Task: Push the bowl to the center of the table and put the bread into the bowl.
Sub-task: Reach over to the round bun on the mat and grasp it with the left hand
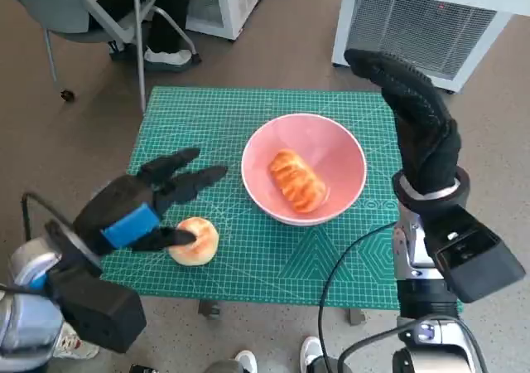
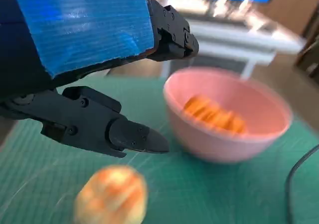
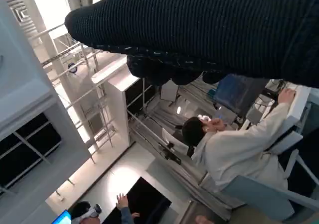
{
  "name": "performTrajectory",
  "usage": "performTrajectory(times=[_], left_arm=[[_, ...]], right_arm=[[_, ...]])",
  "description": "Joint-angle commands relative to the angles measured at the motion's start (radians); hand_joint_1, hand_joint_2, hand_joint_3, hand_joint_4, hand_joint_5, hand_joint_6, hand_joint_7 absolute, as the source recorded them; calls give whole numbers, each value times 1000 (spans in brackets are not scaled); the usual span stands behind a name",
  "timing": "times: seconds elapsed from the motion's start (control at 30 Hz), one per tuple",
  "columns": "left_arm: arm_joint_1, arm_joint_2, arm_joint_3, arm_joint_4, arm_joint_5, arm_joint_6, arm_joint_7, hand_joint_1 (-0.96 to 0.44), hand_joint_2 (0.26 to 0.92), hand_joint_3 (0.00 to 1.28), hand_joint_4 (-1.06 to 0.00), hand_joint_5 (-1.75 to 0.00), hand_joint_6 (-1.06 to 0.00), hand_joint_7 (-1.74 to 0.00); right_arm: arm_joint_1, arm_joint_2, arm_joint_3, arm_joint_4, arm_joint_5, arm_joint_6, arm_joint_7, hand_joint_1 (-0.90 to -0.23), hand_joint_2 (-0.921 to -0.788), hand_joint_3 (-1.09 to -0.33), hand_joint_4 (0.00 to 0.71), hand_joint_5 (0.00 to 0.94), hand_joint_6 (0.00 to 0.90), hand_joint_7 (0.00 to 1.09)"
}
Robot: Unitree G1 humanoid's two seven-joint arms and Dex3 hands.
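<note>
A: Where is the round, golden-brown bread roll (image 1: 194, 240)?

B: On the green gridded cutting mat (image 1: 248, 265) that covers the desk, right under the black left hand with blue tape over its back (image 1: 145, 203). In the head view a lower finger seems to touch the roll's near side; the left wrist view is blurred, so I cannot tell whether there is real contact.

A: So is the left hand holding it?

B: No. Its fingers are spread and extended above the roll, with nothing between them.

A: And the pink, round ceramic-looking bowl (image 1: 304, 167)?

B: Just beyond the left hand's fingertips, toward the right hand's side, on the mat. A long, glazed, orange-brown braided bread (image 1: 297, 181) already lies inside it.

A: The right hand in the black knitted glove (image 1: 418, 120)?

B: Raised well above the desk, beside the bowl's far side, fingers stretched out flat, gripping nothing. Its wrist view shows the glove and a person in white seated on a chair (image 3: 249, 157).
</note>
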Motion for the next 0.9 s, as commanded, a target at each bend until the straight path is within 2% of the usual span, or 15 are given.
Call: performTrajectory(times=[0.03, 0.27, 0.57, 0.77, 0.9], left_arm=[[34, 10, -12, 14, 4, 34, -17, -392, 904, 15, -268, -13, -381, -92], [44, 3, -54, 66, 10, 79, -36, -374, 904, 8, -272, -8, -378, -84], [5, -22, -157, 186, 40, 117, -45, -355, 905, 5, -304, -17, -383, -85], [-31, -32, -217, 258, 77, 148, -53, -324, 900, 1, -367, -37, -420, -111], [-53, -41, -242, 298, 98, 157, -46, -267, 893, 0, -446, -62, -475, -162]], right_arm=[[-2, 3, 0, 26, 4, -5, 7, -573, -921, -825, 252, 28, -1, 617], [-10, -3, -1, 43, 10, -11, 16, -577, -921, -816, 255, 31, -1, 611], [-14, -12, -2, 43, 8, -11, 20, -576, -921, -812, 254, 32, -1, 606], [-13, -16, -2, 34, 3, -10, 17, -573, -921, -816, 252, 32, -1, 606], [-16, -21, -4, 39, 3, -12, 18, -571, -921, -818, 252, 33, -1, 605]])
